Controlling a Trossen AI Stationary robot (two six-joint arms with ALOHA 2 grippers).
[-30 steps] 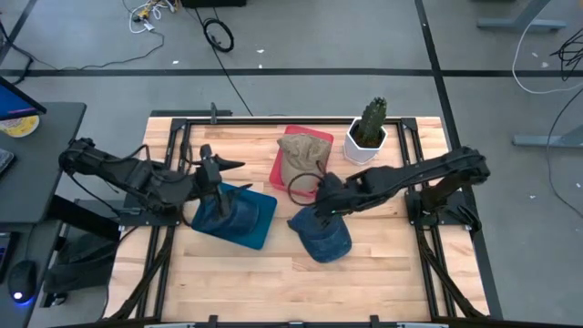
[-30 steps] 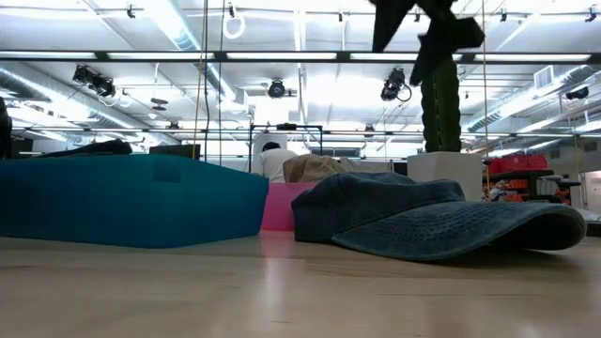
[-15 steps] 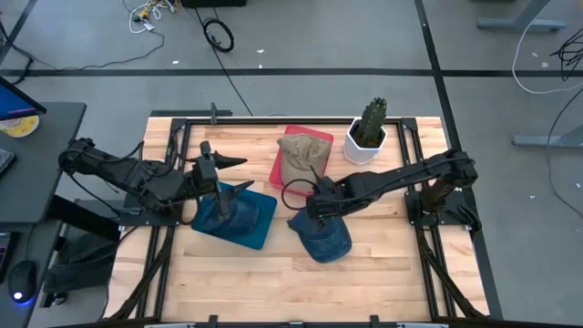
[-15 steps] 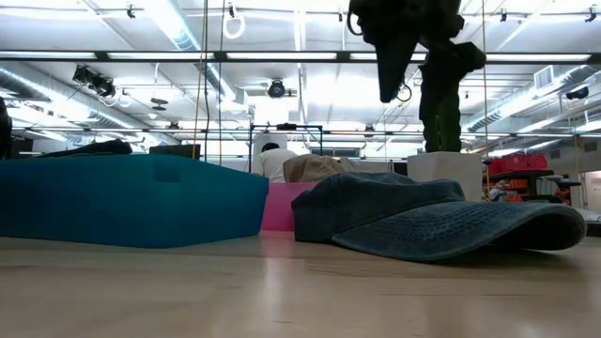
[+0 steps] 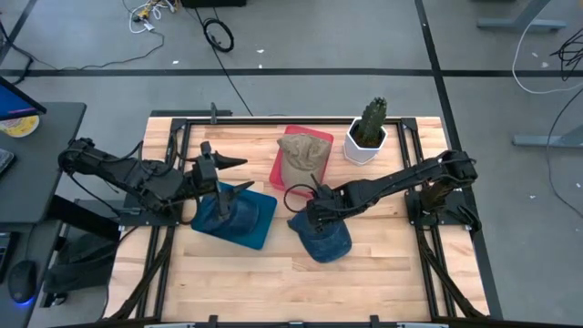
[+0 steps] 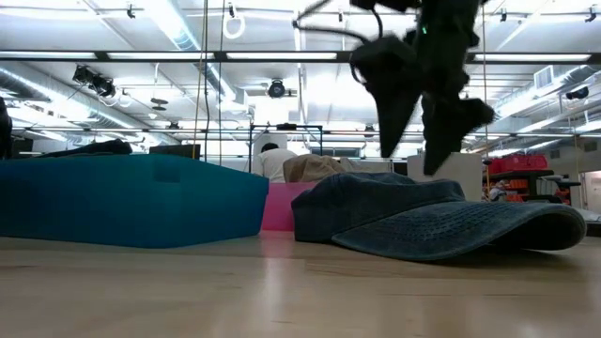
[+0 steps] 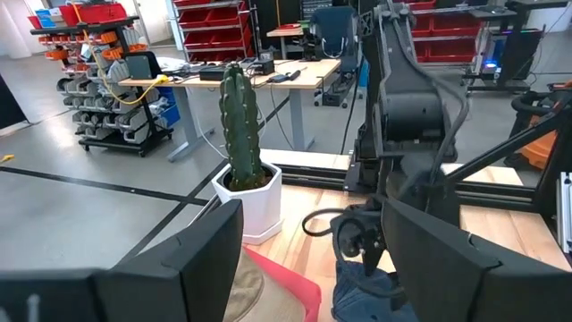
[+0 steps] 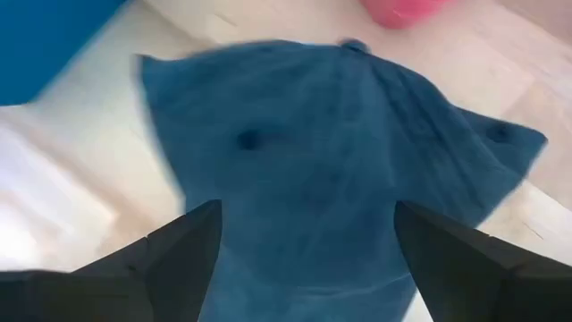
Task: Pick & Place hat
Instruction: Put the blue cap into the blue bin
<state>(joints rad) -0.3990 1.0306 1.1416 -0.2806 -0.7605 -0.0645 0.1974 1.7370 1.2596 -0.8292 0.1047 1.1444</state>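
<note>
Hovering just above the blue denim hat (image 5: 321, 237), the right gripper (image 5: 312, 211) is seen with fingers spread wide, nothing held. The hat is laid flat on the table (image 5: 364, 282), beside the blue bin (image 5: 250, 219). The left gripper (image 5: 219, 182) is parked, unclenched, over that bin.

Around your wooden table (image 5: 273, 273) lies grey floor (image 5: 319, 36) with loose cables (image 5: 217, 35). Beyond, you see long ceiling lights (image 6: 169, 23), red storage bins (image 7: 210, 13) and what may be desks (image 7: 259, 76).
</note>
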